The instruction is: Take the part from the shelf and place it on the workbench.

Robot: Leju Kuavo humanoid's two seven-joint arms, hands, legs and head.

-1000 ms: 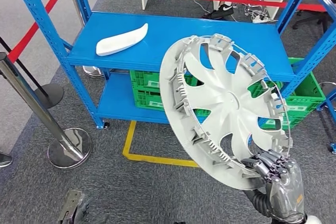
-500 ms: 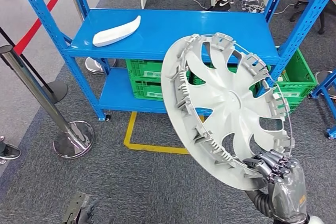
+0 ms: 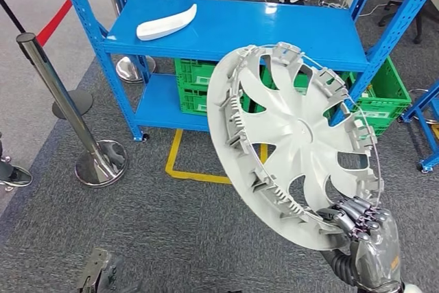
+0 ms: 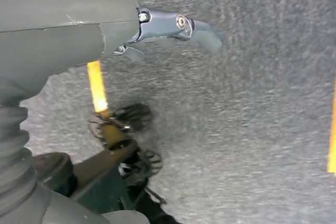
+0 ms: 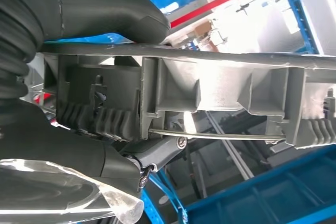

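Hubcap point(image 3: 298, 138) tilted, its lower rim pinched in our right hand point(image 3: 370, 241), fingers point(image 3: 357, 214) curled over the edge. Left hand point(image 4: 118, 30): finger state unclear, over carpet.

Bright even light, glare on the shelf point(image 3: 269, 10), left wrist view blurred.

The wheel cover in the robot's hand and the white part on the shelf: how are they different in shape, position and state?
The wheel cover is round with open spokes; the white part is long, narrow and curved. The wheel cover is grey, the white part brighter. The wheel cover is held tilted in the air by its rim in the right hand; the white part lies flat on the blue shelf, untouched. Both look like plastic parts.
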